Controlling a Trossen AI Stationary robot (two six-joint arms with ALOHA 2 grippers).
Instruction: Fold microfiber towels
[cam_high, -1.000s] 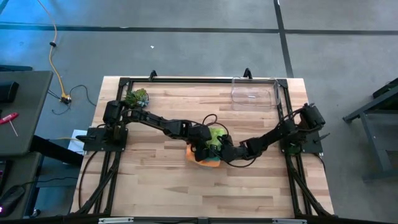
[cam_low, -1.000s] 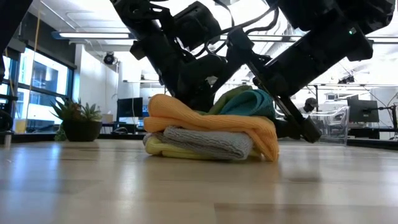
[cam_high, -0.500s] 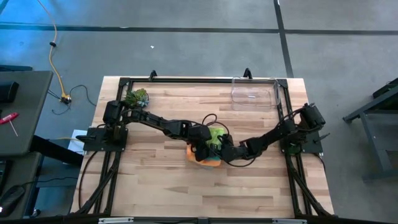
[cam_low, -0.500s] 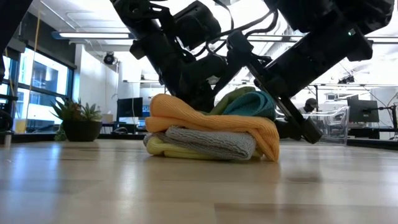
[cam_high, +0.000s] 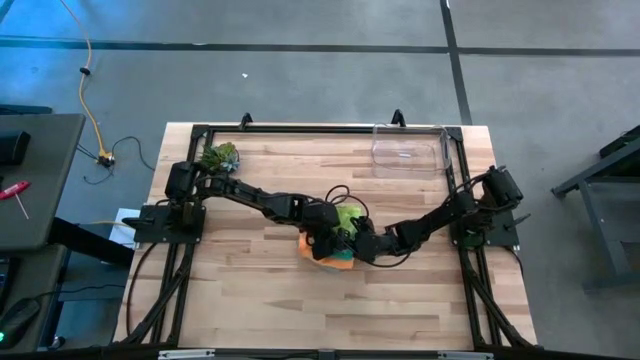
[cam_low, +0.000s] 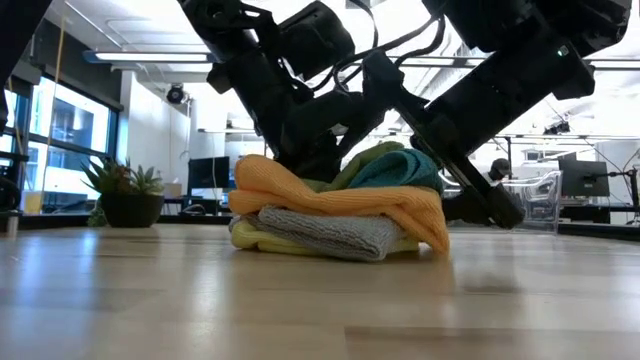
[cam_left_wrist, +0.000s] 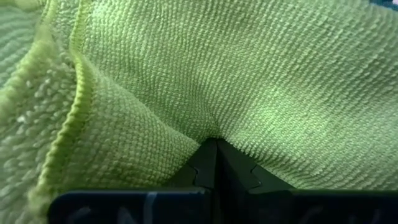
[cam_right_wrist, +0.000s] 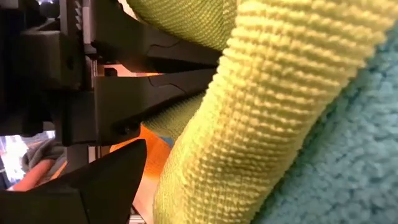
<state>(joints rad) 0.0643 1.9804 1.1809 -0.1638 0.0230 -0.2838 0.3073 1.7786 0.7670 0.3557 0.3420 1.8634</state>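
The towels lie in one pile at the table's middle. In the low view, orange (cam_low: 330, 195) drapes over grey (cam_low: 320, 230) and yellow (cam_low: 260, 240), with teal (cam_low: 400, 168) and lime green (cam_low: 365, 160) on top. My left gripper (cam_high: 338, 232) reaches in from the left and is shut on the lime green towel (cam_left_wrist: 249, 74). My right gripper (cam_high: 357, 243) comes from the right and stands open at the pile. One of its fingers (cam_right_wrist: 106, 180) shows beside a rolled lime green fold (cam_right_wrist: 249, 112) next to the teal towel (cam_right_wrist: 348, 162). My left gripper pinches the lime green towel between its two fingers at a pucker (cam_left_wrist: 214, 134) in from the hemmed edge (cam_left_wrist: 74, 106), slanting down from the table's left. The cloth spreads out from the fingertips; one layer or several, I cannot tell. Whether my right gripper touches the lime green fold cannot be told.
A small green spiky plant (cam_high: 220, 156) stands at the far left corner. A clear plastic bin (cam_high: 408, 150) sits at the far right. Bare wooden table (cam_high: 300, 310) lies on the near side of the pile.
My right gripper has rolled a little about its own pointing line, staying at the pile. The pile looks almost the same. My left gripper keeps its hold in place.
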